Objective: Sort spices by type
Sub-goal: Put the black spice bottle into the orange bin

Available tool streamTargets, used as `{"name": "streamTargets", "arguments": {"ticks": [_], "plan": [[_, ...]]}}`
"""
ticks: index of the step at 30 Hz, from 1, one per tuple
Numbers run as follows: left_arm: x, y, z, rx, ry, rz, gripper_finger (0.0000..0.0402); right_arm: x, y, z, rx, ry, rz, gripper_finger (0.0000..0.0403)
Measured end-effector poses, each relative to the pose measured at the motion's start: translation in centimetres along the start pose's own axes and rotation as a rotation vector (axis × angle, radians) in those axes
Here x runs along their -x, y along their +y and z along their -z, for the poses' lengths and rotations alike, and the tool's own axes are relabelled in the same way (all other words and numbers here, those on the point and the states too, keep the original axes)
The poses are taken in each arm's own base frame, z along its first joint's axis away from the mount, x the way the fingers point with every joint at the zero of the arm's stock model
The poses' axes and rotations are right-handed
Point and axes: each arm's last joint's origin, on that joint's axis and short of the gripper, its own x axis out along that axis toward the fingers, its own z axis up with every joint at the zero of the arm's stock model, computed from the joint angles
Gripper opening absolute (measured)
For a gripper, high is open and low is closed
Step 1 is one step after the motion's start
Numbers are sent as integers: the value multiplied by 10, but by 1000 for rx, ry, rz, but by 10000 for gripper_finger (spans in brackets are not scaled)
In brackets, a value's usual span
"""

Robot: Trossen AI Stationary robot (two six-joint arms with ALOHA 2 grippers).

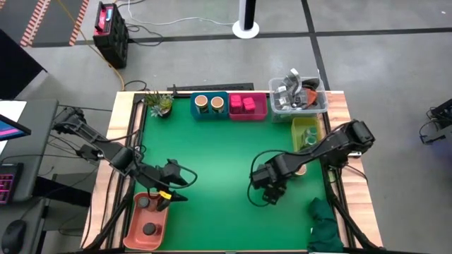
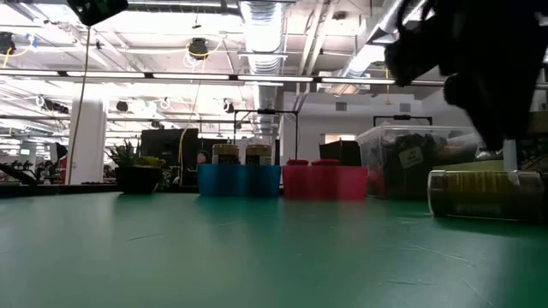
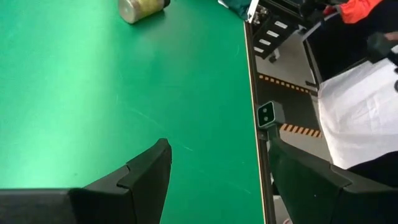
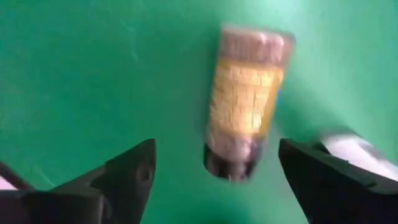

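Note:
A spice jar (image 4: 245,102) with yellow-green contents and a dark lid lies on its side on the green mat; the low view shows the jar (image 2: 475,195) at the right. My right gripper (image 4: 217,180) hangs above it, pointing down and open, one finger on each side of the jar with a gap to each. In the high view my right gripper (image 1: 267,192) covers the jar. My left gripper (image 3: 217,186) is open with nothing between its fingers, and my left gripper (image 1: 180,182) stands above the mat beside a salmon tray (image 1: 135,227) that holds dark-lidded jars.
Along the far edge stand a potted plant (image 1: 161,104), a blue bin (image 1: 210,113) with tan-topped jars, a pink bin (image 1: 247,114) with magenta packs and a clear tub (image 1: 321,104) of clutter. A yellow-green bin (image 1: 305,125) sits at the right, and a dark green cloth (image 1: 325,224) lies near the right front corner.

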Motion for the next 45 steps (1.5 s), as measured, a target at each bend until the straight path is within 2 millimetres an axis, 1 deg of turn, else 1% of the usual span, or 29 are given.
{"name": "streamTargets", "arguments": {"ticks": [3,7,11,13,16,22,29,31,34,39,42,45], "plan": [[0,0,0,3,-2,-1,256,-9,-6,-5,-17,-8,-11,379],[0,1,1,16,7,-8,256,-26,-16,-7,-37,24,20,375],[0,2,2,16,21,-20,256,-37,-18,-7,-32,17,-21,356],[0,2,2,16,25,-23,256,-40,-15,-9,-26,11,-72,343],[0,3,3,14,32,-29,256,-43,-13,-9,-29,-7,-99,319],[0,3,3,5,29,-28,256,-43,-17,-13,-85,-7,-98,263],[0,3,3,-50,23,-37,256,-43,-14,-15,-101,-37,-128,171],[0,3,3,-53,23,-37,256,-42,-12,-16,-113,-48,-142,152],[0,3,3,-53,23,-37,256,-40,-10,-19,-138,-77,-178,140],[0,3,3,-52,23,-36,256,-33,-7,-26,-167,-104,-211,139],[0,3,3,-48,25,-32,256,-28,-8,-29,-182,-125,-189,133],[0,3,3,-33,25,-31,256,-22,-10,-32,-169,-119,-161,136]]}}
